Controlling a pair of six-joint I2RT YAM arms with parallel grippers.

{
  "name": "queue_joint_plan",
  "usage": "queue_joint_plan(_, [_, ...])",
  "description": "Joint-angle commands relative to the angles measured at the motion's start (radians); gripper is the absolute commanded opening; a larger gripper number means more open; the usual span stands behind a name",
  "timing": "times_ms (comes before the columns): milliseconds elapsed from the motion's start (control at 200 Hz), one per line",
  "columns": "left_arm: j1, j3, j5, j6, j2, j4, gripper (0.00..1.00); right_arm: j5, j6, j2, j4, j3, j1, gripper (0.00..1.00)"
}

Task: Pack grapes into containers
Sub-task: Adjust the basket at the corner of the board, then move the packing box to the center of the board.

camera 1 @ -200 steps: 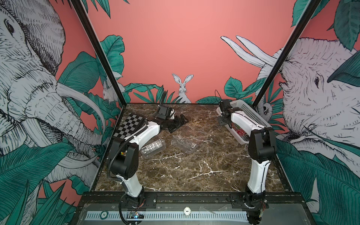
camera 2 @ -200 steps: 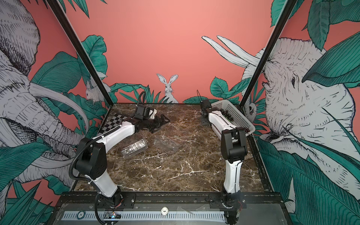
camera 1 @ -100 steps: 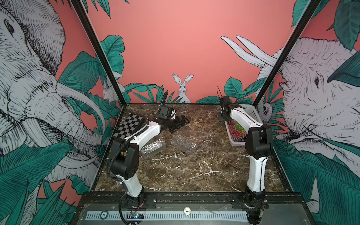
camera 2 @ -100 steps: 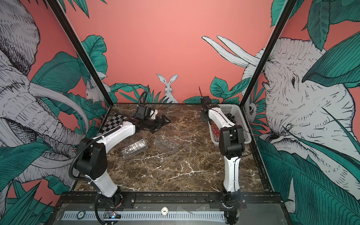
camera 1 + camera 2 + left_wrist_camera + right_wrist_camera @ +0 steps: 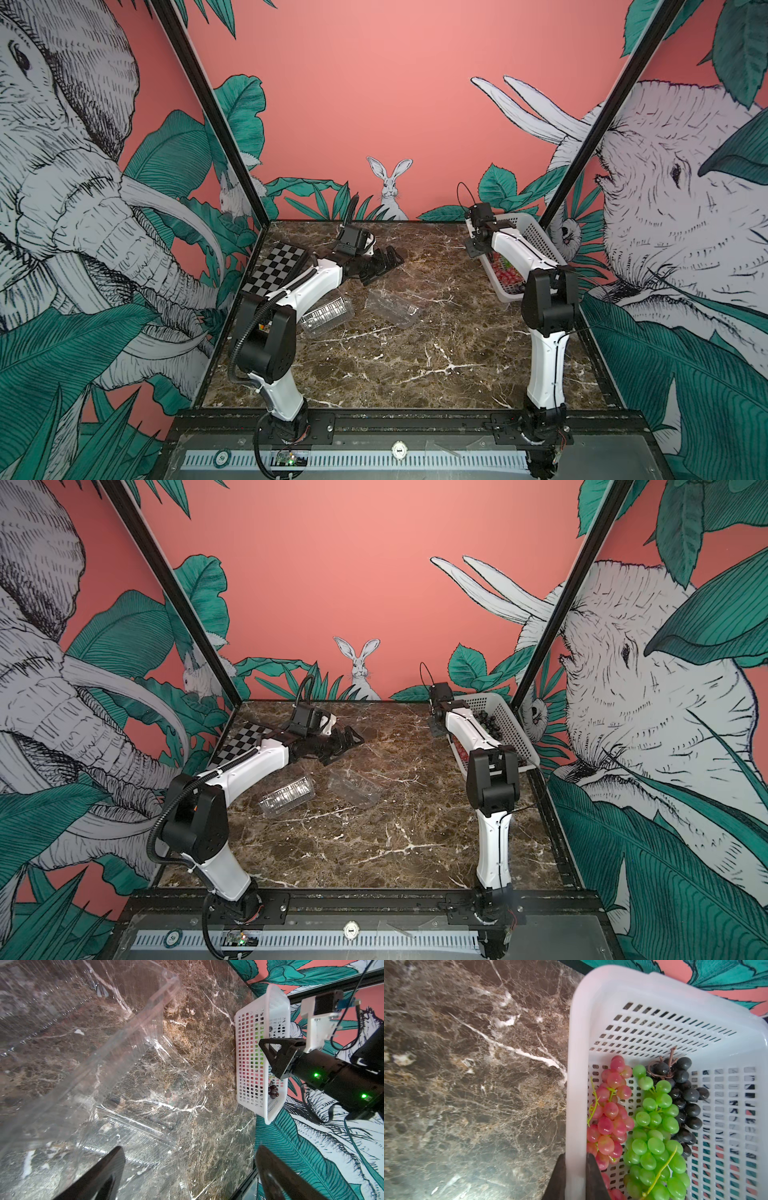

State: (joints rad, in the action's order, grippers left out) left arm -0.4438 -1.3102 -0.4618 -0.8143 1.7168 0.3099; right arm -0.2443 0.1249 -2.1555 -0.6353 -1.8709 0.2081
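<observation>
Red grapes [image 5: 610, 1118], green grapes [image 5: 654, 1138] and dark grapes [image 5: 685, 1093] lie side by side in a white perforated basket [image 5: 654, 991]. My right gripper [image 5: 575, 1178] is shut on the basket's rim, one finger inside and one outside. In both top views the basket [image 5: 536, 241] [image 5: 507, 725] stands at the back right, with the right gripper [image 5: 478, 245] at its left rim. Two clear containers [image 5: 326, 318] [image 5: 392, 307] lie left of the middle. My left gripper [image 5: 384, 264] hovers open just behind them. In the left wrist view a clear container [image 5: 93, 1064] spreads beneath the open left gripper [image 5: 190, 1167].
A black-and-white checkerboard [image 5: 282, 266] lies at the back left beside the left arm. Painted walls and black frame posts close in the marble table [image 5: 415, 365] on three sides. The basket stands close to the right wall.
The basket has turned and shifted a little on the table. My right gripper has closed tighter on its rim. The left arm has not moved.
</observation>
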Motion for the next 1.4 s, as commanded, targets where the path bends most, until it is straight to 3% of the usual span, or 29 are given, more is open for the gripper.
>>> queue_joint_plan(0, [-0.005, -0.041, 0.012, 0.016, -0.037, 0.030, 1.00, 0.016, 0.041, -0.010, 0.055, -0.040, -0.017, 0.05])
queue_joint_plan(265, [-0.005, -0.070, 0.011, 0.016, -0.016, 0.034, 1.00, -0.034, -0.042, 0.036, 0.046, 0.024, -0.023, 0.03])
queue_joint_plan(525, [-0.012, -0.064, 0.021, 0.026, -0.038, 0.046, 0.99, -0.050, -0.074, 0.062, 0.043, 0.076, -0.029, 0.09])
queue_joint_plan(690, [-0.013, -0.072, 0.049, 0.063, -0.064, 0.086, 0.99, -0.032, -0.114, 0.094, 0.010, 0.037, -0.028, 0.25])
queue_joint_plan(755, [-0.013, -0.082, 0.069, 0.089, -0.075, 0.116, 1.00, -0.012, -0.144, 0.115, -0.014, 0.015, -0.029, 0.39])
queue_joint_plan(860, [-0.013, -0.099, 0.102, 0.132, -0.099, 0.167, 1.00, 0.051, -0.210, 0.167, -0.038, 0.011, -0.025, 0.54])
queue_joint_plan(1140, [-0.013, -0.118, 0.186, 0.249, -0.144, 0.310, 1.00, 0.162, -0.403, 0.338, -0.002, 0.197, 0.058, 0.98])
queue_joint_plan(1285, [-0.013, -0.103, 0.219, 0.281, -0.157, 0.340, 1.00, 0.238, -0.491, 0.367, 0.022, 0.307, 0.154, 0.98])
queue_joint_plan(1395, [-0.013, -0.101, 0.165, 0.270, -0.149, 0.329, 1.00, 0.280, -0.566, 0.387, 0.036, 0.398, 0.228, 0.98])
